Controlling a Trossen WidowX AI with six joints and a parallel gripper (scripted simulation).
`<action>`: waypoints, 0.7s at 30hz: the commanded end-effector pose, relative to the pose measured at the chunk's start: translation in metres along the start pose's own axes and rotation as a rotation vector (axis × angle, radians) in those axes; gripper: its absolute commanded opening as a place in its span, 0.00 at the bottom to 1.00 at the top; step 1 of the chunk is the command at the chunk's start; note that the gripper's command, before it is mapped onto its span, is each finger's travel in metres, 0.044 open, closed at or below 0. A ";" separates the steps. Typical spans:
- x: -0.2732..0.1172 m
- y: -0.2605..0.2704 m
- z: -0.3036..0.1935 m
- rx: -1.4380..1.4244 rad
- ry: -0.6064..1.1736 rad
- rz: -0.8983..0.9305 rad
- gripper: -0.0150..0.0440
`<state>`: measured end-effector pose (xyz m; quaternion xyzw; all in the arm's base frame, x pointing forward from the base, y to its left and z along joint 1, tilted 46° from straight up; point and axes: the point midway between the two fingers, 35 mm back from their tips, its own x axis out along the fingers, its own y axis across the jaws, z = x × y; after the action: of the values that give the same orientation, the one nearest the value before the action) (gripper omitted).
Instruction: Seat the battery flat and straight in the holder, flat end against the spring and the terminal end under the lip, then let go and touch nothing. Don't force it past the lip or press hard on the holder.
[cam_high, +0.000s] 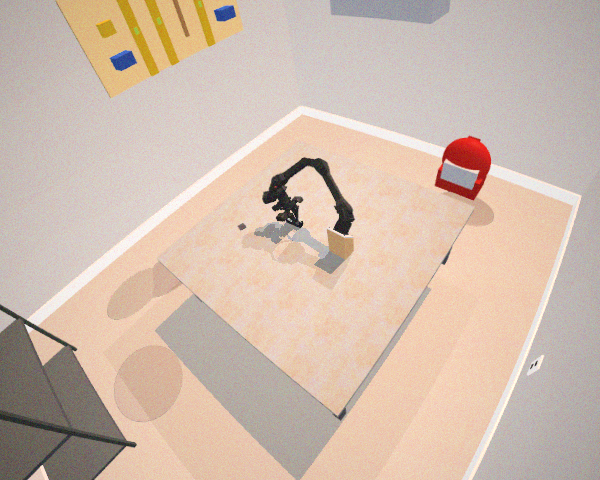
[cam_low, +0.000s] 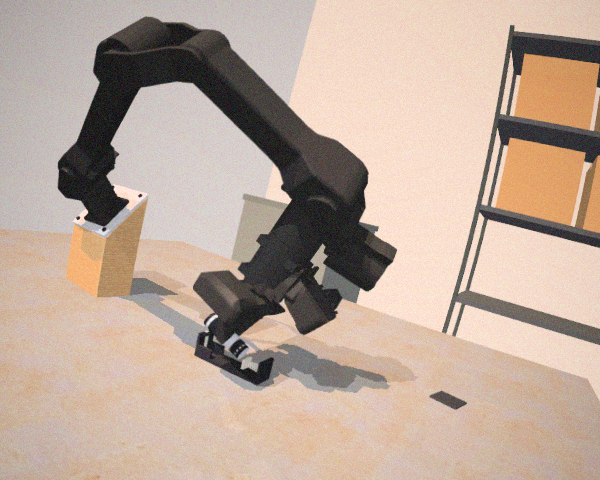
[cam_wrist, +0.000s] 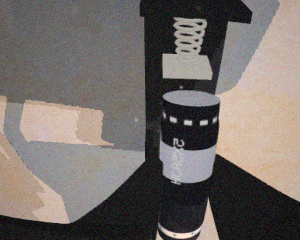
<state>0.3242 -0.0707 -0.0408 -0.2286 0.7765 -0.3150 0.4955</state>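
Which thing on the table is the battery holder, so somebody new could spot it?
On the speckled tan tabletop, find the black jointed arm. Beneath its lower end sits the long black open-topped holder. Unlike the small flat dark square nearby, it has raised ends and a pale coiled spring.

Mottled tabletop (cam_high: 320, 320) (cam_low: 125, 400) (cam_wrist: 265, 145): black holder (cam_low: 227, 361) (cam_wrist: 152, 100), dark tile (cam_high: 242, 226) (cam_low: 448, 399) (small, flat).

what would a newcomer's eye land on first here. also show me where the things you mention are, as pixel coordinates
Probably the big black arm (cam_high: 327, 177) (cam_low: 260, 107), arching from its wooden block (cam_high: 341, 244) (cam_low: 117, 265) down to the tabletop. At its end, the jaws grip a black-and-silver battery (cam_low: 237, 346) (cam_wrist: 189, 162) over a dark holder (cam_low: 227, 361) (cam_wrist: 154, 100). The bright red object (cam_high: 466, 155) beyond the table's far corner also stands out.
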 end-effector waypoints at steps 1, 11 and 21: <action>0.000 0.002 0.003 0.001 0.022 0.002 0.37; 0.002 0.002 0.005 0.002 0.076 0.000 0.37; 0.005 0.001 0.007 0.003 0.123 -0.001 0.37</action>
<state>0.3275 -0.0761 -0.0455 -0.2113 0.8022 -0.3286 0.4516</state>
